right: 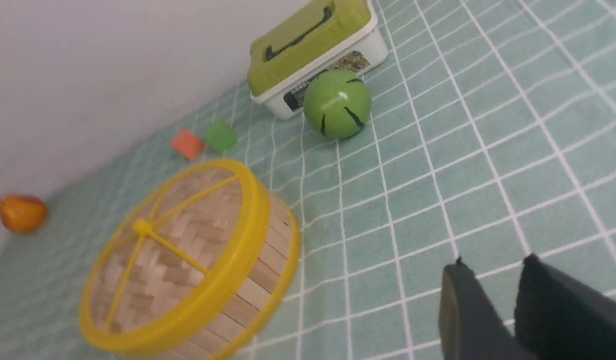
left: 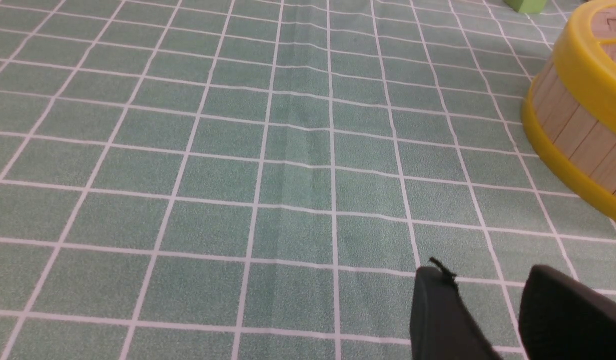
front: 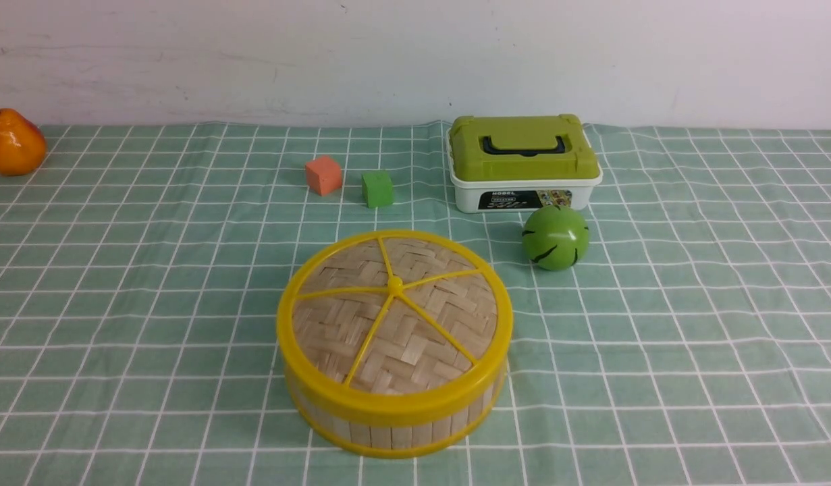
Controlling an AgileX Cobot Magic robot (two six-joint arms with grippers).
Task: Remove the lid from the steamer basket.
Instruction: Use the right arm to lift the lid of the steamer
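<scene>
Your left gripper (left: 488,272) and right gripper (right: 494,265) both hang near the steamer basket (left: 573,135), fingers a little apart.

I counted one steamer basket (front: 388,425) and one lid (front: 395,317) on my screens. There were two small cubes: one orange cube (front: 323,175) and one green cube (front: 377,188). I also made out one green ball (front: 555,237), one white box with a green top (front: 523,162), one orange pear (front: 11,143) and one checked cloth (front: 118,304).
</scene>
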